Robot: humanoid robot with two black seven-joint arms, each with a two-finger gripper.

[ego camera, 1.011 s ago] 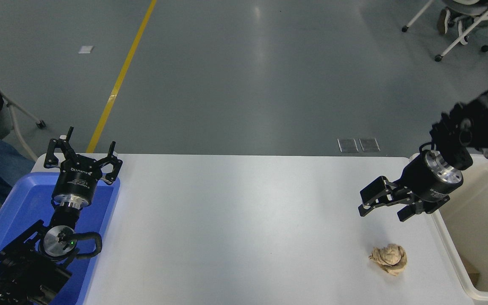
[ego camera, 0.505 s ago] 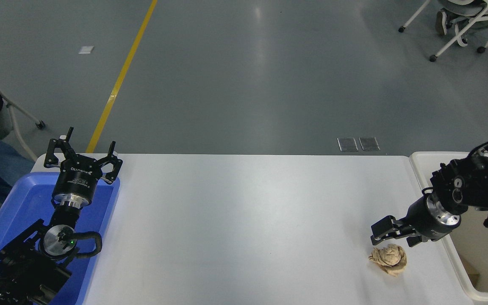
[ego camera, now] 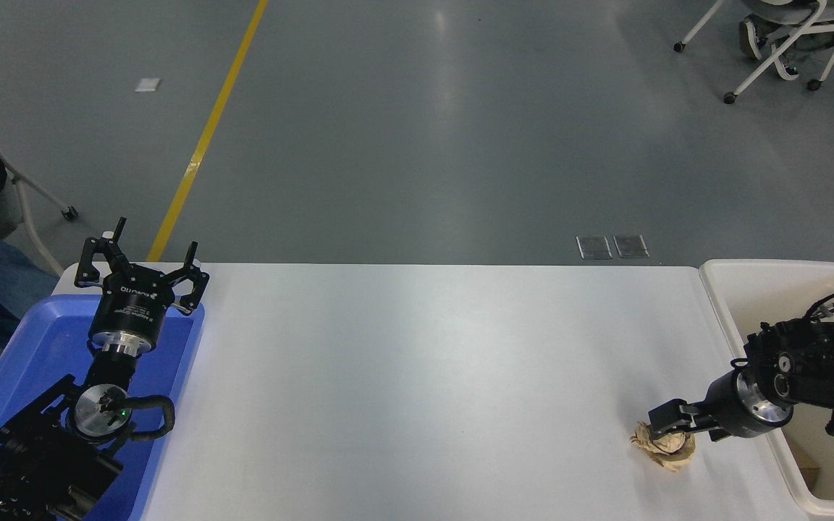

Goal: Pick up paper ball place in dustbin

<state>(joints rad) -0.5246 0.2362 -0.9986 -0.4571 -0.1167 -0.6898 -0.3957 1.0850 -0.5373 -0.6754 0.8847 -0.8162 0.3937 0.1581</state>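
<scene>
Lower than 0.5 s ago, right gripper [ego camera: 667,428] at lower right, jaws spread over crumpled tan paper ball [ego camera: 667,450], not clamped, smooth cream dustbin [ego camera: 721,304] beside, left gripper [ego camera: 140,269] parked open at left.

My right gripper [ego camera: 667,425] was black with a silver metal collar, at the lower right of the frame against the tan-beige paper ball [ego camera: 667,447]. The dustbin [ego camera: 732,271] at the right edge was cream-white. The table [ego camera: 417,376] was plain white. At the lower left, my black left gripper [ego camera: 140,269] showed over the blue tray [ego camera: 40,340]. The grey floor [ego camera: 417,130] carried a yellow line [ego camera: 207,130].
</scene>
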